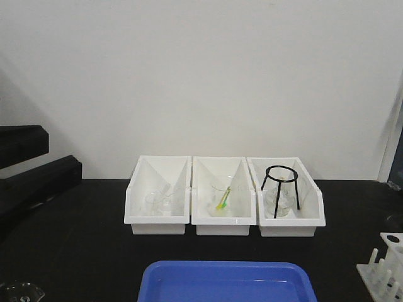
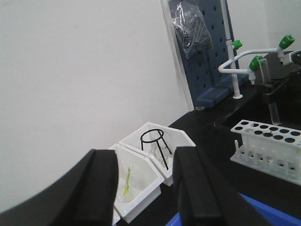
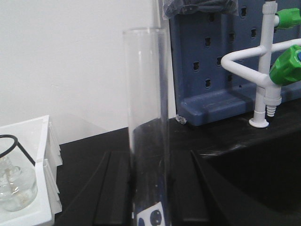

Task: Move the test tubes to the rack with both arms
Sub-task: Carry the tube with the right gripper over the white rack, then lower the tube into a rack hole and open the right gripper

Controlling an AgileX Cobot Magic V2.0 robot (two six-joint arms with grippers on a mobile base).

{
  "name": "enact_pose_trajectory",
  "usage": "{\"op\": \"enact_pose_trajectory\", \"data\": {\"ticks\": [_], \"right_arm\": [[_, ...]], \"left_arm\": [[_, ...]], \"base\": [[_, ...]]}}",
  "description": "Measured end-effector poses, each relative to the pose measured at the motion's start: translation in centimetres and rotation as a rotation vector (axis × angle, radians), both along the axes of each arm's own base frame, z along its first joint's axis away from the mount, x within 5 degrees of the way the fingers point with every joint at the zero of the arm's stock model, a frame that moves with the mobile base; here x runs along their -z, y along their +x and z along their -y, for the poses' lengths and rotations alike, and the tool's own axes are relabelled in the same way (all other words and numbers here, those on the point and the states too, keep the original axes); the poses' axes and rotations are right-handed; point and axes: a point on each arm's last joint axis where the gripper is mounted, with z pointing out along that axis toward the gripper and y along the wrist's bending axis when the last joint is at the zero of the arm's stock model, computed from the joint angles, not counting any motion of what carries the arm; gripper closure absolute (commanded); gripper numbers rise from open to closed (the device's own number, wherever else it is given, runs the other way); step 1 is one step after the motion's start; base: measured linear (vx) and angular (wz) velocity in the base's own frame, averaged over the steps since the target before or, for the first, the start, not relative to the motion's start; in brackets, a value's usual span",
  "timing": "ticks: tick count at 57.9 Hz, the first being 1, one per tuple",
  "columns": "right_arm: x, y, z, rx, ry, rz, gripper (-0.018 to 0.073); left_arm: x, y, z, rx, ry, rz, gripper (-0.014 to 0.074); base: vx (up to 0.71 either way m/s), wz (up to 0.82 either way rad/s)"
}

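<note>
My right gripper (image 3: 150, 188) is shut on a clear glass test tube (image 3: 148, 103), which stands upright between its black fingers. In the left wrist view this test tube (image 2: 273, 110) hangs from the right gripper (image 2: 277, 82) just above the far end of the white rack (image 2: 268, 150), its bottom close over the holes. The rack also shows at the lower right of the front view (image 1: 385, 269). My left gripper (image 2: 143, 162) is open and empty, raised above the table and looking toward the bins and the rack.
Three white open-front bins (image 1: 157, 221) stand in a row at the back: a black ring stand (image 1: 281, 189) in the right one, glassware in the others. A blue tray (image 1: 227, 283) lies in front. A blue pegboard (image 3: 221, 56) and white taps (image 3: 263, 70) stand by a sink.
</note>
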Motion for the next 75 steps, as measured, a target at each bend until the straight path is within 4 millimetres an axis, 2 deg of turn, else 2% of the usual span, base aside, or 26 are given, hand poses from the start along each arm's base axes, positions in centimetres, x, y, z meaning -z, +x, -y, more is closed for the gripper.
{"op": "enact_pose_trajectory", "data": {"ticks": [10, 31, 75], "right_arm": [[1.1, -0.4, 1.0, -0.063, 0.017, 0.05, 0.0566], [4.3, 1.2, 0.7, -0.193, 0.017, 0.053, 0.0566], [4.6, 1.5, 0.9, -0.179, -0.033, 0.09, 0.0564]], "left_arm": [[0.0, 0.0, 0.0, 0.0, 0.0, 0.0, 0.0193], [0.0, 0.0, 0.0, 0.0, 0.0, 0.0, 0.0193], [0.0, 0.0, 0.0, 0.0, 0.0, 0.0, 0.0193]], "base": [[0.0, 0.0], [0.0, 0.0], [0.0, 0.0]]}}
